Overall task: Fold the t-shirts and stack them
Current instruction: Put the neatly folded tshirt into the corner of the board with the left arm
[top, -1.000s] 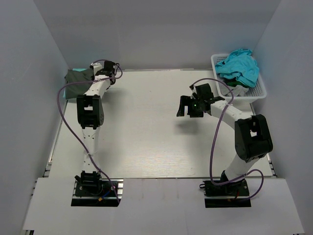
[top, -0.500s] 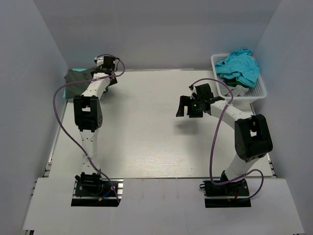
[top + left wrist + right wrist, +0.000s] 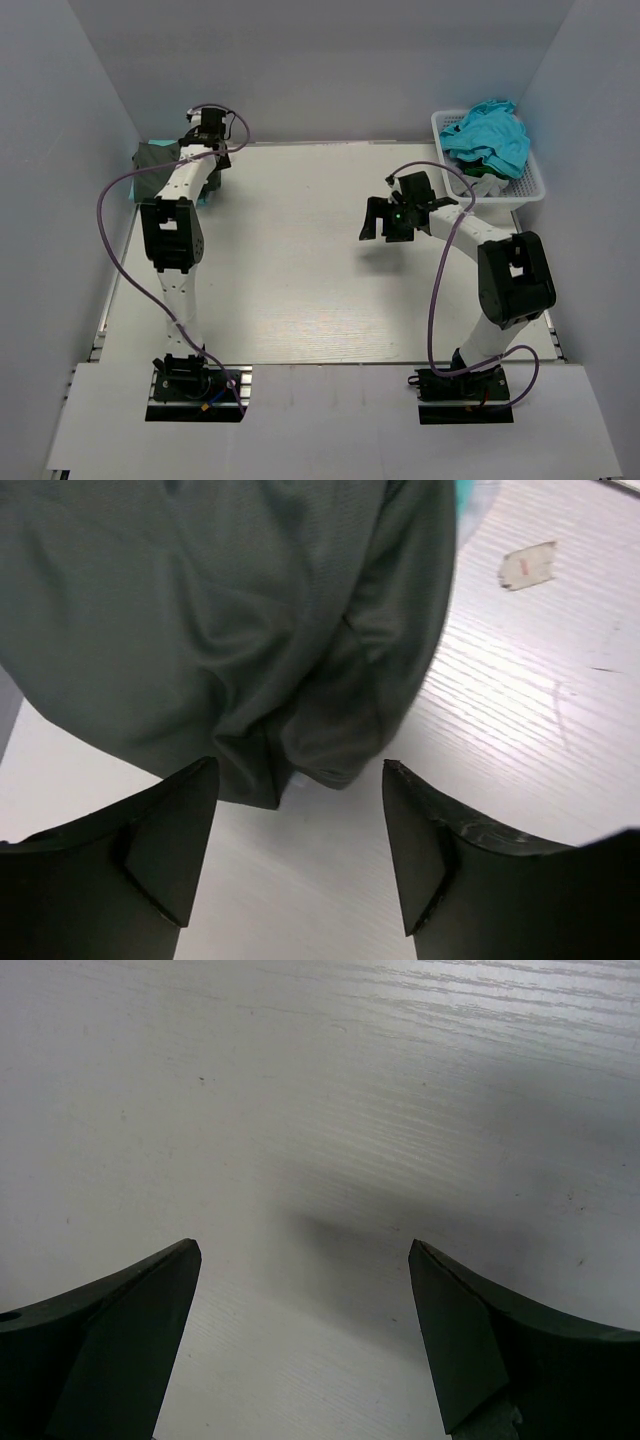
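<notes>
The dark tee (image 3: 230, 620) lies bunched in the far-left corner. Its rounded folded end points at the left gripper (image 3: 297, 772), whose jaws are spread just short of it, and its length seems to run away from them. The right gripper (image 3: 302, 1248), also spread, hangs over the table (image 3: 300, 280), well apart. Beyond it, the turquoise tee (image 3: 490, 135) fills the basket (image 3: 535, 187).

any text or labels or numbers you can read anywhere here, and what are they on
No text can be read in any view.
Paper scrap on the table beside the dark t-shirt: a faint reddish mark, too blurred to read.
Dark t-shirt: no print or label shows.
Turquoise t-shirt in the basket: no print shows, too small to tell more.
</notes>
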`<action>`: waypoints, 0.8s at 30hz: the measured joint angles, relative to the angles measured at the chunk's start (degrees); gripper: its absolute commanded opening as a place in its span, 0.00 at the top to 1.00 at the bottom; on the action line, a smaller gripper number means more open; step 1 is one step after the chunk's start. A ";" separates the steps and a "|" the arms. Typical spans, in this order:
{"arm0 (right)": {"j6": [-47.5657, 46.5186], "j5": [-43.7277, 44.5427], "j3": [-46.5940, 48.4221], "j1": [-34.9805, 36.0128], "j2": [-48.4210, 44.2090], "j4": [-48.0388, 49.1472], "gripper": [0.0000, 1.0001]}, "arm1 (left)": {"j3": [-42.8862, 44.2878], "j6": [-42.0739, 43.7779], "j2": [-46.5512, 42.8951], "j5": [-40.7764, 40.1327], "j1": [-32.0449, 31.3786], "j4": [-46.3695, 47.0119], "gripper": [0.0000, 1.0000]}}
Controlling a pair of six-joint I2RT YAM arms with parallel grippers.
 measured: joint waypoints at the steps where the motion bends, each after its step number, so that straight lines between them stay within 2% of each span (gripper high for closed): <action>1: 0.00 -0.11 0.00 0.00 0.22 -0.02 0.09 | 0.13 0.85 0.31 -0.15 0.17 0.00 0.24; 9: 0.02 -0.79 1.40 0.00 1.64 -0.26 0.09 | 2.73 4.02 4.98 -1.16 0.90 0.48 0.26; 12: 0.00 -0.79 1.95 0.00 1.79 -0.33 0.09 | 4.48 4.26 7.56 -2.82 0.85 0.61 0.33; 15: 0.00 -0.76 2.29 0.00 1.88 -0.44 0.09 | 5.18 4.17 9.27 -5.03 0.85 0.85 0.46; 16: 0.00 -0.76 2.38 0.00 1.90 -0.48 0.09 | 5.18 4.07 9.51 -5.84 0.85 0.81 0.56; 20: 0.00 -0.76 2.89 0.00 2.19 -1.05 0.09 | 5.73 3.21 9.53 -8.72 0.90 0.52 0.81; 22: 0.00 -0.85 3.34 0.00 2.71 -1.20 0.09 | 6.05 2.67 9.49 -9.92 0.90 0.76 0.84; 24: 0.00 -1.20 3.82 0.00 3.41 -1.20 0.09 | 6.03 2.51 9.22 -10.54 0.90 1.29 0.92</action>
